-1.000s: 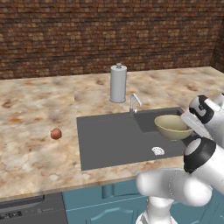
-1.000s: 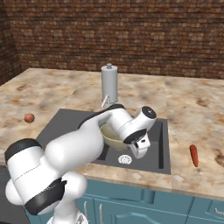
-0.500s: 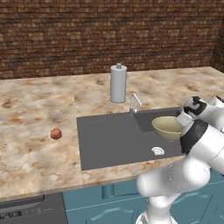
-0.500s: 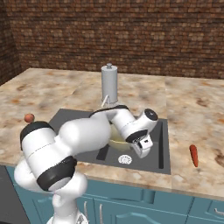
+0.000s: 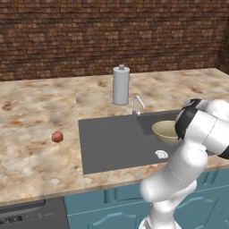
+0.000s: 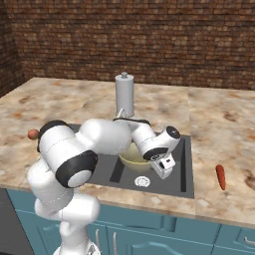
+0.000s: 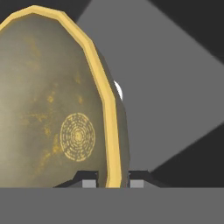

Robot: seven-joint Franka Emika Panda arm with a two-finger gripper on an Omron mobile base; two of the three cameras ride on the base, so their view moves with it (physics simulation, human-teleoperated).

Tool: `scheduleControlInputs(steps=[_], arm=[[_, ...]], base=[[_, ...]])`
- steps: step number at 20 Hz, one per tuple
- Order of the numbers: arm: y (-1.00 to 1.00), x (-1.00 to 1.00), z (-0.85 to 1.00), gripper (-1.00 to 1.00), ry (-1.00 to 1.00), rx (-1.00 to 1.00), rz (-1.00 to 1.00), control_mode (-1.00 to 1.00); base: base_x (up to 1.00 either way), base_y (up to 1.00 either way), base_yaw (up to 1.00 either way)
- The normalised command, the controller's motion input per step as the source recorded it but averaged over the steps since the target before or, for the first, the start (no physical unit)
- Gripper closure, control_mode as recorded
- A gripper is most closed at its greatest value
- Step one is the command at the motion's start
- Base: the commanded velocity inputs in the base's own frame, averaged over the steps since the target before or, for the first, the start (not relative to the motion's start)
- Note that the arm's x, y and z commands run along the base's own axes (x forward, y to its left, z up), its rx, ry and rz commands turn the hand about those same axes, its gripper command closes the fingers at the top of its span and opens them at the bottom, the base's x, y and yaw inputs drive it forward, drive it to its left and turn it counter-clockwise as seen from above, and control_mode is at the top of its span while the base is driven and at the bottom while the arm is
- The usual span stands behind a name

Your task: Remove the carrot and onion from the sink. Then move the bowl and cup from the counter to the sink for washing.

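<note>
Now step: bowl (image 7: 48, 113) to sink (image 5: 112, 143) | my gripper (image 7: 113, 178) pinches its rim on the right, bowl low in basin | next: release, fetch cup.

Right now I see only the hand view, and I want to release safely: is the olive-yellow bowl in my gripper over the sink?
Observer: Yes, the wide olive-yellow bowl is over the dark grey sink's deeper basin, beside the white round drain.
Operator: Are the vegetables out?
Observer: The small reddish-brown onion lies on the marbled stone counter, left of the sink.
Operator: And the carrot?
Observer: The slim orange-red carrot lies on the counter, right of it.
</note>
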Motion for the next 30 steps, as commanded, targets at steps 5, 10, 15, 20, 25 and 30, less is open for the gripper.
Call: scheduleControlInputs(steps=[5, 10, 15, 20, 25, 30], arm=[[-0.07, 0.34, -0.27, 1.00, 0.00, 0.00, 0.05, -1.00], [-0.10, 0.33, -0.26, 1.00, 0.00, 0.00, 0.06, -1.00], [-0.10, 0.33, -0.26, 1.00, 0.00, 0.00, 0.07, -1.00], [-0.07, 0.35, -0.25, 1.00, 0.00, 0.00, 0.08, -1.00], [-0.07, 0.35, -0.22, 1.00, 0.00, 0.00, 0.08, -1.00], [-0.04, 0.34, -0.24, 1.00, 0.00, 0.00, 0.07, -1.00]], base=[[0.00, 0.00, 0.00], [0.00, 0.00, 0.00], [0.00, 0.00, 0.00], [0.00, 0.00, 0.00], [0.00, 0.00, 0.00], [0.00, 0.00, 0.00]])
